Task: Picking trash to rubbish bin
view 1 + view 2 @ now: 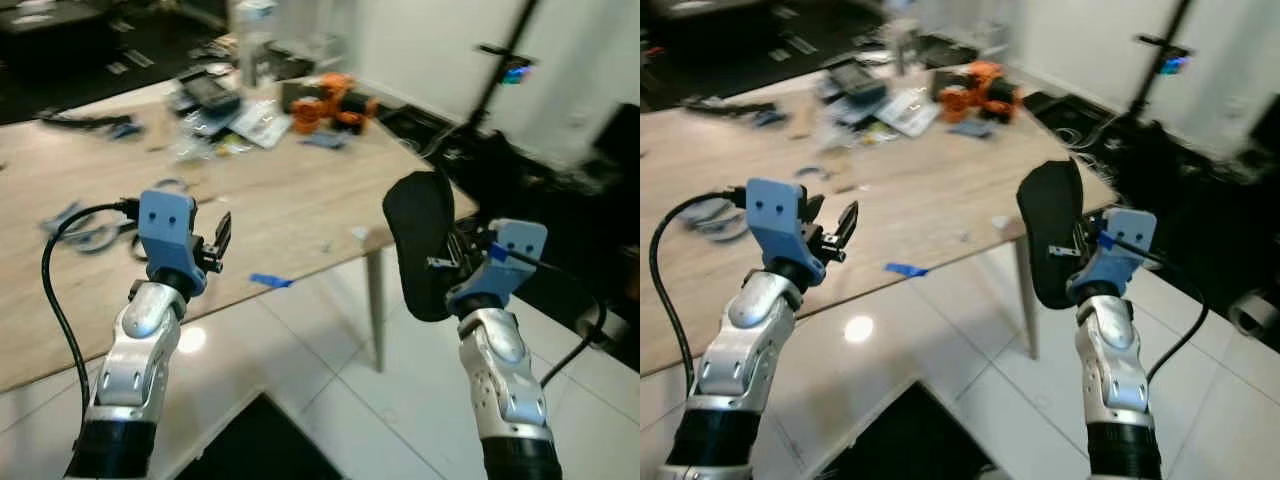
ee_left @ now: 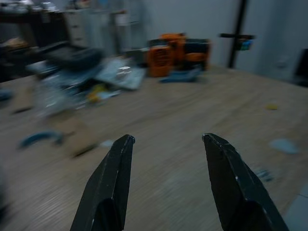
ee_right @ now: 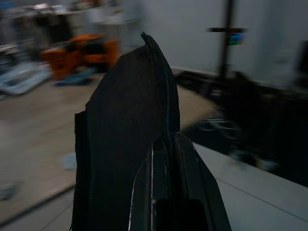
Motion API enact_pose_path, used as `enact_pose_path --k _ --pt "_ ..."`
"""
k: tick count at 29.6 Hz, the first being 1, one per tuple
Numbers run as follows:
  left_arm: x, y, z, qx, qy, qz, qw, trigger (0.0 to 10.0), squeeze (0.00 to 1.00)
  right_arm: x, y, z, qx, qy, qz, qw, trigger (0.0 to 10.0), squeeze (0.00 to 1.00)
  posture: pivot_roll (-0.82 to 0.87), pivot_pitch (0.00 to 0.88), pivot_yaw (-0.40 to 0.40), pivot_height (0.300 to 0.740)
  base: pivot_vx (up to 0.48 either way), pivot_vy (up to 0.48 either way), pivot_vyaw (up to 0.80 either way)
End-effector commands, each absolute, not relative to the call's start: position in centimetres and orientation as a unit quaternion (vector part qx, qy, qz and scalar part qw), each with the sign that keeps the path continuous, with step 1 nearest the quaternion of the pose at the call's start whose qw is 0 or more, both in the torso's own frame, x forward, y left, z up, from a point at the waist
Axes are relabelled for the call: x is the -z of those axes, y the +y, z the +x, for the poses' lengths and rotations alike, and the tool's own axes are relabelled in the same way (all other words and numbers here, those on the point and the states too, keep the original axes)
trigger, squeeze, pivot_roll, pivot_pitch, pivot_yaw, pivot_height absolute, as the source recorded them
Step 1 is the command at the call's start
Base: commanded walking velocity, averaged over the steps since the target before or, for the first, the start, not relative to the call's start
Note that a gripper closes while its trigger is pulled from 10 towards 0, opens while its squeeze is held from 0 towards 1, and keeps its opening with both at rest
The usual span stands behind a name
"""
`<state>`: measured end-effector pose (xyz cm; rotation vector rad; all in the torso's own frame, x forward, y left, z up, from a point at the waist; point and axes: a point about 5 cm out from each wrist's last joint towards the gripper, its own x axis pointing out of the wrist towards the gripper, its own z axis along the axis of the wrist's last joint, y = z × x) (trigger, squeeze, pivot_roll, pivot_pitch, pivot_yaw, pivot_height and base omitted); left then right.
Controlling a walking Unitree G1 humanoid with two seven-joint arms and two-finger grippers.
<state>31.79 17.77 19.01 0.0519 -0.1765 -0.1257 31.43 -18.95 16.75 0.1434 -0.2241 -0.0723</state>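
Both arms are raised in front of the robot, forearms about level. The right gripper [image 1: 445, 262] is clenched on a black sheet [image 1: 420, 243] of trash, possibly foam or rubber, held upright off the tabletop [image 1: 290, 215] corner, above the white floor [image 1: 330, 370]. The left gripper [image 1: 220, 240] is released, fingers [image 2: 113, 178] spread and pointing toward 12 o'clock over the tabletop's near edge. Blurred clutter and an orange tool [image 1: 330, 105] lie at 12 o'clock, at the far end.

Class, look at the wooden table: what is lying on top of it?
On the wooden table: orange objects, a dark device, blurred packets and a cable. The black piece in the right gripper hides one corner.
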Motion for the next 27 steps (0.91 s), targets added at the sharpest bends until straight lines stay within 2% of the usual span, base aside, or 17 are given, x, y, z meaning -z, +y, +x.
enact_pose_path --k 1,27 --pt "-18.5 18.4 31.8 0.047 -0.077 0.027 0.996 10.0 0.00 -16.4 -18.7 31.2 0.035 -0.113 0.075 0.990 10.0 0.00 -0.02 0.105 0.008 0.740 0.000 0.000 -0.80" --pt "-18.4 18.0 32.1 0.049 -0.074 0.035 0.995 10.0 0.00 -14.3 -16.9 30.6 0.026 -0.080 0.102 0.991 10.0 0.00 0.00 0.128 0.025 0.740 0.000 0.000 -0.80"
